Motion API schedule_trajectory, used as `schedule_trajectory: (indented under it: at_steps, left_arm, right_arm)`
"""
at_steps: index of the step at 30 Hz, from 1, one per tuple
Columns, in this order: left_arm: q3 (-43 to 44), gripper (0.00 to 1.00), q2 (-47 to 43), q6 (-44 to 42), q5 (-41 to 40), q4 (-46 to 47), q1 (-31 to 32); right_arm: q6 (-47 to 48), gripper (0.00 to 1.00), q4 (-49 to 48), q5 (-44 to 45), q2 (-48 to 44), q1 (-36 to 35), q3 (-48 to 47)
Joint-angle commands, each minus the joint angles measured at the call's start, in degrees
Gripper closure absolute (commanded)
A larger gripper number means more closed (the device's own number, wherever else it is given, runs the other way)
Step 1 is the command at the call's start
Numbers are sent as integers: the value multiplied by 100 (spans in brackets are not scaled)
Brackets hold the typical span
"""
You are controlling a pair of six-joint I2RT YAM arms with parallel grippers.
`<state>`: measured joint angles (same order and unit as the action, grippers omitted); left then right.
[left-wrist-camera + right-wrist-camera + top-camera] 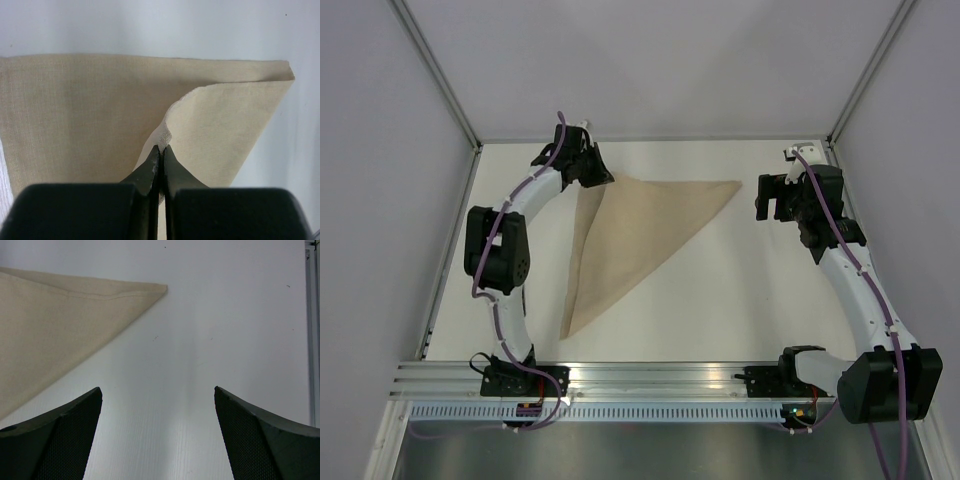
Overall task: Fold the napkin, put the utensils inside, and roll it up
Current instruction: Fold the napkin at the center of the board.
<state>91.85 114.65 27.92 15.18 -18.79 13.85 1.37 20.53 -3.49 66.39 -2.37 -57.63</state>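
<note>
Left claw (160,149) pinches the napkin (640,225) corner, right claw (157,388) gapes idle, and that thin grip could slip, undoing the fold.

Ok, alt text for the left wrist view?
The left gripper has its black fingers shut on a lifted edge of the tan napkin, its flap folded over at right. White table behind.
</note>
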Motion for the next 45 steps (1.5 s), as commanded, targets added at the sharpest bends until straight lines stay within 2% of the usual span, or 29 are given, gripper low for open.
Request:
schedule_trajectory:
  at_steps: [1,29,45]
  left_arm:
    - [465,98,136,-208,196,-248,-75]
    - [1194,98,620,-287,310,-556,-356]
    - [1256,98,813,-287,310,-582,-470]
  right_arm:
    - [30,2,-41,190,-56,17,15]
    - [57,2,-32,208,23,17,23]
    - [74,2,-23,199,85,9,32]
